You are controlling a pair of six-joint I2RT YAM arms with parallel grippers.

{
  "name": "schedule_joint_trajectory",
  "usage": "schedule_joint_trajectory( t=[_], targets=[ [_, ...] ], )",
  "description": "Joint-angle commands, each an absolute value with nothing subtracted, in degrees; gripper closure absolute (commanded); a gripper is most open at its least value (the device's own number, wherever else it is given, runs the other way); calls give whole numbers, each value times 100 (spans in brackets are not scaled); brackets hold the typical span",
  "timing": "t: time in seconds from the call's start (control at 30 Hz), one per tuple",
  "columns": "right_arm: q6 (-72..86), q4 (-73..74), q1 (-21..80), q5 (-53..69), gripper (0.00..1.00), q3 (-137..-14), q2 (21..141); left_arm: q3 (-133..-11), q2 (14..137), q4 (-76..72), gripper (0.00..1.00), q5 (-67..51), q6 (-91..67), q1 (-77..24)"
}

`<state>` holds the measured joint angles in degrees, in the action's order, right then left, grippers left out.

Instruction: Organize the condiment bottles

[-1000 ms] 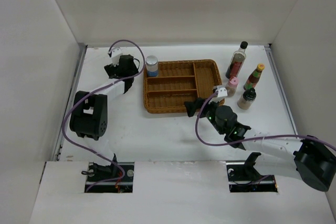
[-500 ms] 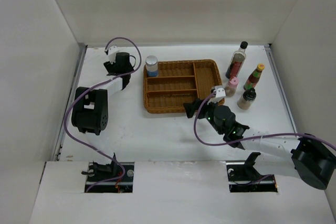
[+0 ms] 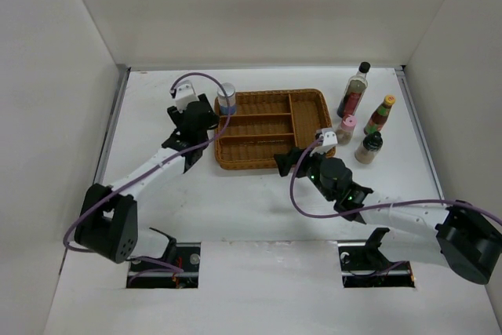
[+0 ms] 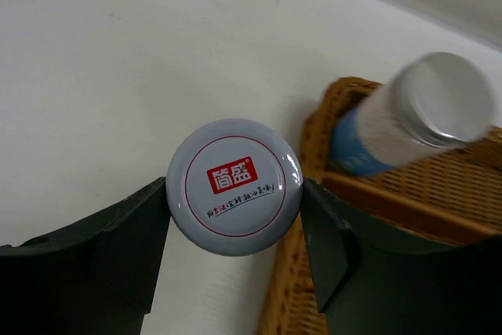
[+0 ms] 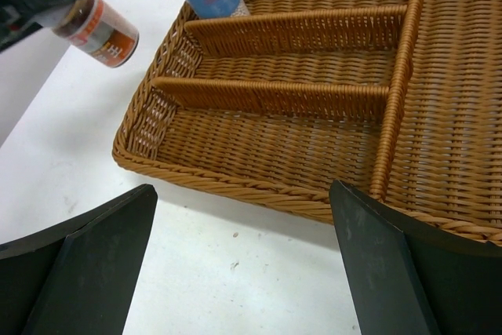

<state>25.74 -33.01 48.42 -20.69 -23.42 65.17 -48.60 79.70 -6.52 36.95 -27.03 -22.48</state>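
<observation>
The top external camera looks down from above the near edge over the whole table. The left wrist camera peers down, close on the white-lidded jar. The right wrist camera looks low across the wicker tray, and both wrist views share the tray's corner and the silver-lidded jar.

- A brown wicker tray lies flat towards the back of the table. Two dividers form three long compartments on its left, and a cross divider sets off one on its right.
- The table is white.
- Plain white walls enclose three sides.
</observation>
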Motion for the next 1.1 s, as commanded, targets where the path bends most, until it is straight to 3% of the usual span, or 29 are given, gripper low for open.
schedule_joint_trajectory(
  t=[0.0, 0.13, 0.43, 0.9, 0.97, 1.07],
  targets=[
    [2610, -3595, 4829, -2057, 2, -2364, 6319, -4957, 7331, -1073, 68, 3911, -2725, -2596],
    [2611, -3516, 4803, -2056, 2, -2382, 6267, -5123, 7215, -967, 68, 3824, -2716, -2991],
    [2584, -3568, 4803, -2109, 2, -2338, 6161, -6037, 8173, -1239, 68, 3243, -2646, -3318],
    [2593, -3534, 4803, -2101, 2, -2347, 6214, -6074, 9184, -1292, 67, 3076, -2619, -3362],
    [2584, -3516, 4803, -2109, 2, -2347, 6170, -5968, 9219, -1309, 65, 3172, -2602, -3362],
    [2601, -3568, 4794, -2118, 2, -2312, 6152, -5898, 9334, -1266, 52, 3287, -2584, -3379]
  ],
)
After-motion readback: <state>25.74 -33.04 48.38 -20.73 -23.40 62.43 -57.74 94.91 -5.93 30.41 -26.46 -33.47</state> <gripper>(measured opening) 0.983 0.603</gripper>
